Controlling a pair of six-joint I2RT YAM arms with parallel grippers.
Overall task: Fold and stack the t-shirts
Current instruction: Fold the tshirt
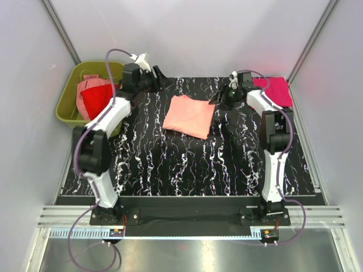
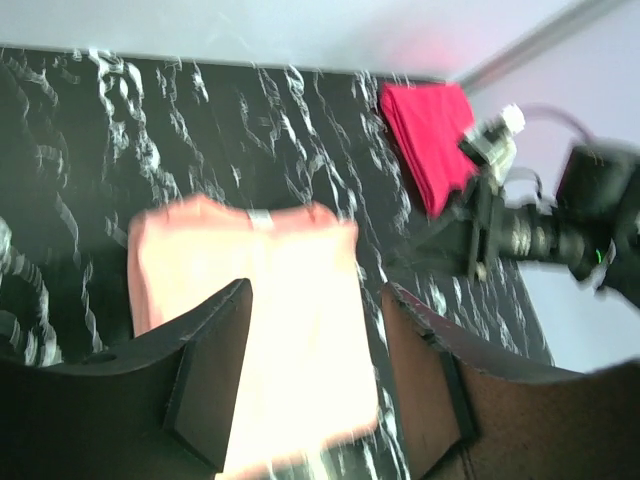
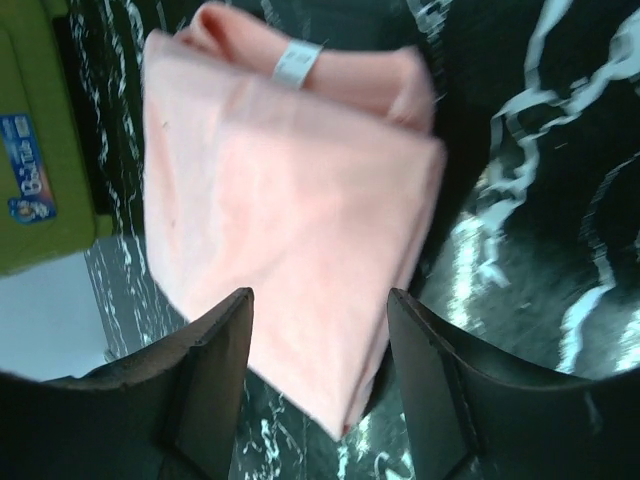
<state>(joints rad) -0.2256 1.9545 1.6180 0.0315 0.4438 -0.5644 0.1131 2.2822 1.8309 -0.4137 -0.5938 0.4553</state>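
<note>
Left arm (image 1: 108, 122) and right arm (image 1: 276, 136): both stretched up-frame over the black white-veined table (image 1: 170, 170).

Left gripper (image 1: 160, 81): fingers spread, empty, to the upper left of the folded salmon-peach cloth t-shirt (image 1: 189, 116) at frame centre.

Right gripper (image 1: 219, 96): spread, empty, apparently just clear of that shirt's upper right corner.

Folded magenta-pink t-shirt (image 1: 276, 90): upper right.

Olive-green plastic bin (image 1: 67, 107), upper left: crumpled red t-shirt (image 1: 95, 101) and dusty pink t-shirt (image 1: 93, 84) inside.

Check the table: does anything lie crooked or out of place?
The folded salmon shirt lies mid-table, turned askew to the table's edges and not stacked on the magenta shirt in the far right corner. Nothing looks damaged.
</note>
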